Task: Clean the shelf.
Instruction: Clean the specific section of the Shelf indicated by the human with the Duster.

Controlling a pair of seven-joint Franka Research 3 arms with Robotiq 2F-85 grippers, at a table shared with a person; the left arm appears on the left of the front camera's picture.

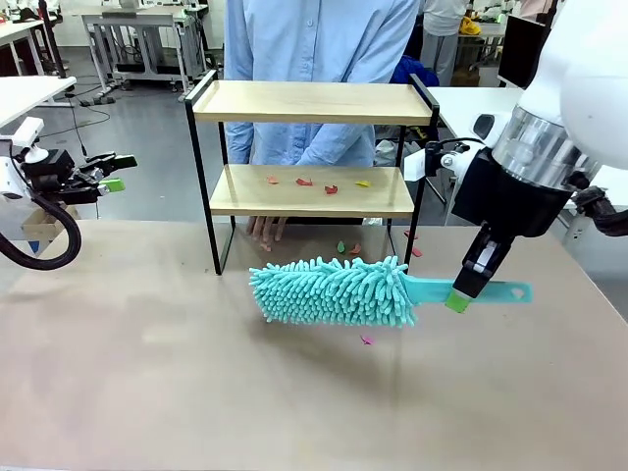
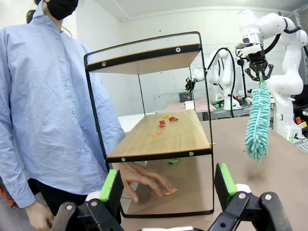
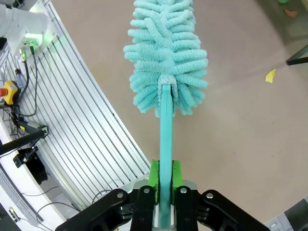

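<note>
Front: my right gripper (image 1: 459, 294) clamps the duster (image 1: 334, 291) handle; shelf (image 1: 314, 103) sits beyond it, up-left. I'd raise to the lower board and sweep the scraps (image 1: 314, 183) off sideways, avoiding the person's hand (image 1: 267, 228) below. Left wrist: left gripper (image 2: 167, 183) wide open, shelf straight ahead. Right wrist: handle centred between pads (image 3: 155, 173).

The right gripper (image 1: 458, 294) angles down in front of the right end of the shelf (image 1: 314, 101), clamped on the handle of a teal duster (image 1: 334, 291). The left gripper (image 1: 118, 172) hovers well left of the shelf, held level, jaws spread wide and aimed toward it.
</note>
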